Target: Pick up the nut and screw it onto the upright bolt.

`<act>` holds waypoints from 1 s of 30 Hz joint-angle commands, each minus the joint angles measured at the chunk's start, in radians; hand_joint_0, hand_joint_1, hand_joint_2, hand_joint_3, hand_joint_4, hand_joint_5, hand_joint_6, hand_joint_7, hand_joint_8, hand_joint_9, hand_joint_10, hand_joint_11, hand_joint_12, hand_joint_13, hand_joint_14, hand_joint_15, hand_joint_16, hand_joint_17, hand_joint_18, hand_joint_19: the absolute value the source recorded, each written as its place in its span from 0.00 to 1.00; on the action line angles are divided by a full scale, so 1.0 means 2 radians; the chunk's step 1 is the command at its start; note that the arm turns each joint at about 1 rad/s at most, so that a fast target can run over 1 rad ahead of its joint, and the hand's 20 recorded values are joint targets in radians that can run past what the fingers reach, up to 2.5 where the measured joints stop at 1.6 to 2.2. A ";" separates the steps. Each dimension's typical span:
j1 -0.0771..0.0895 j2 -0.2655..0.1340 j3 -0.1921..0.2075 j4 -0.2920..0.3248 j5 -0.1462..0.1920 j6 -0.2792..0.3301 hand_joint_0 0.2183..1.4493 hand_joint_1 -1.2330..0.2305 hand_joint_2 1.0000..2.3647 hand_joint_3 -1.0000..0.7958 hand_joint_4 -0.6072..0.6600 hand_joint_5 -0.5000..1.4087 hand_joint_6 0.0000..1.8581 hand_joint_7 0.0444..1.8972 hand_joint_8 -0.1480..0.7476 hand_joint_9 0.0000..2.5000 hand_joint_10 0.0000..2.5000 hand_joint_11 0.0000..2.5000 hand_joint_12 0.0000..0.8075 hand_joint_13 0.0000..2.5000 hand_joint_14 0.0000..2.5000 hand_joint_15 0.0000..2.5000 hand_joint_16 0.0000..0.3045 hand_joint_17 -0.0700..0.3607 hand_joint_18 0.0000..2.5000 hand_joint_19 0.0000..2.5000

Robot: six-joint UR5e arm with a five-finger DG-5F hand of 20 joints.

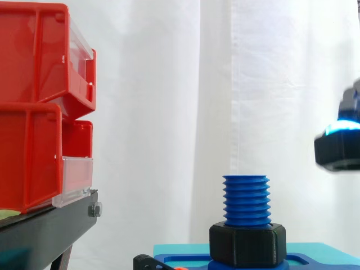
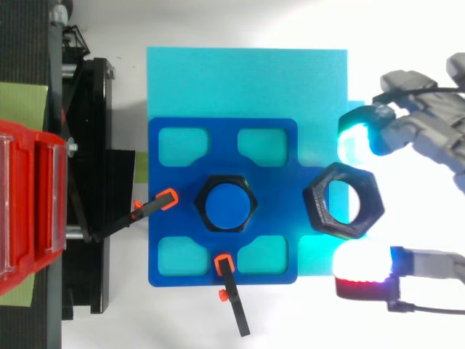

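Observation:
A blue threaded bolt (image 1: 246,199) stands upright in the middle of a blue base plate (image 2: 174,247), and a black nut (image 1: 247,244) sits round its foot. A second black nut (image 2: 343,200) is held in the air between my fingertips, over the plate's right edge. My hand (image 2: 425,127) reaches in from the right. One fingertip glowing cyan (image 2: 356,131) is beyond the held nut and one glowing red (image 2: 363,276) is on its near side. In the side view the hand (image 1: 337,149) hovers well above the plate, right of the bolt.
Red bins (image 1: 34,112) are stacked on a black stand (image 1: 45,225) at the left. Two black clamps with orange tips (image 2: 167,198) (image 2: 224,262) hold the blue plate from the left and front. A white curtain hangs behind.

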 commanded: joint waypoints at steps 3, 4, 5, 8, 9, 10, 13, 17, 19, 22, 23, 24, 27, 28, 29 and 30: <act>-0.014 0.025 0.016 -0.038 -0.047 0.002 0.28 0.40 0.00 0.28 0.62 0.15 0.39 0.55 0.45 0.17 0.00 0.02 0.39 0.19 0.00 0.00 0.14 0.38 0.13 0.00; -0.022 0.025 0.026 -0.053 -0.071 0.012 0.28 0.40 0.00 0.28 0.63 0.15 0.39 0.55 0.45 0.18 0.00 0.02 0.39 0.19 0.00 0.00 0.14 0.38 0.13 0.00; -0.024 0.025 0.030 -0.056 -0.078 0.017 0.28 0.40 0.00 0.28 0.63 0.15 0.39 0.55 0.45 0.18 0.00 0.02 0.39 0.19 0.00 0.00 0.14 0.38 0.13 0.00; -0.058 0.023 0.058 -0.059 -0.147 0.060 0.28 0.40 0.00 0.28 0.63 0.15 0.39 0.56 0.45 0.18 0.00 0.02 0.39 0.19 0.00 0.00 0.14 0.38 0.13 0.00; -0.066 0.020 0.062 -0.059 -0.171 0.070 0.28 0.40 0.00 0.28 0.63 0.15 0.39 0.55 0.45 0.18 0.00 0.02 0.39 0.19 0.00 0.00 0.14 0.38 0.13 0.00; -0.077 0.015 0.068 -0.059 -0.202 0.084 0.28 0.40 0.00 0.28 0.63 0.15 0.39 0.55 0.45 0.18 0.00 0.02 0.39 0.19 0.00 0.00 0.14 0.38 0.13 0.00; -0.095 0.005 0.076 -0.060 -0.256 0.116 0.28 0.41 0.00 0.28 0.63 0.15 0.39 0.56 0.45 0.18 0.00 0.02 0.39 0.19 0.00 0.00 0.14 0.38 0.13 0.00; -0.107 -0.015 0.087 -0.060 -0.300 0.176 0.28 0.41 0.00 0.28 0.63 0.15 0.39 0.55 0.45 0.18 0.00 0.02 0.39 0.19 0.00 0.00 0.14 0.38 0.13 0.00; -0.113 -0.025 0.089 -0.059 -0.310 0.212 0.28 0.41 0.00 0.28 0.63 0.15 0.39 0.55 0.45 0.18 0.00 0.02 0.39 0.19 0.00 0.00 0.14 0.38 0.13 0.00; -0.119 -0.034 0.098 -0.061 -0.321 0.262 0.28 0.41 0.00 0.28 0.63 0.15 0.39 0.56 0.45 0.18 0.00 0.02 0.39 0.19 0.00 0.00 0.14 0.38 0.13 0.00; -0.119 -0.034 0.098 -0.061 -0.321 0.263 0.28 0.41 0.00 0.28 0.63 0.15 0.39 0.56 0.45 0.18 0.00 0.02 0.39 0.19 0.00 0.00 0.14 0.38 0.13 0.00; -0.119 -0.034 0.098 -0.059 -0.321 0.264 0.28 0.41 0.00 0.28 0.63 0.15 0.39 0.55 0.46 0.18 0.00 0.02 0.39 0.19 0.00 0.00 0.14 0.38 0.13 0.00; -0.119 -0.035 0.099 -0.059 -0.321 0.265 0.28 0.41 0.00 0.28 0.63 0.15 0.39 0.56 0.46 0.18 0.00 0.02 0.39 0.20 0.00 0.00 0.14 0.38 0.13 0.00; -0.119 -0.038 0.098 -0.059 -0.321 0.266 0.28 0.41 0.00 0.28 0.63 0.15 0.39 0.56 0.46 0.18 0.00 0.02 0.39 0.20 0.00 0.00 0.14 0.38 0.13 0.00; -0.119 -0.041 0.098 -0.059 -0.324 0.271 0.28 0.41 0.00 0.28 0.63 0.15 0.39 0.56 0.46 0.18 0.00 0.03 0.39 0.20 0.00 0.00 0.14 0.38 0.13 0.00; -0.119 -0.042 0.099 -0.059 -0.327 0.274 0.28 0.41 0.00 0.28 0.63 0.15 0.39 0.56 0.46 0.18 0.00 0.02 0.39 0.20 0.00 0.00 0.14 0.38 0.13 0.00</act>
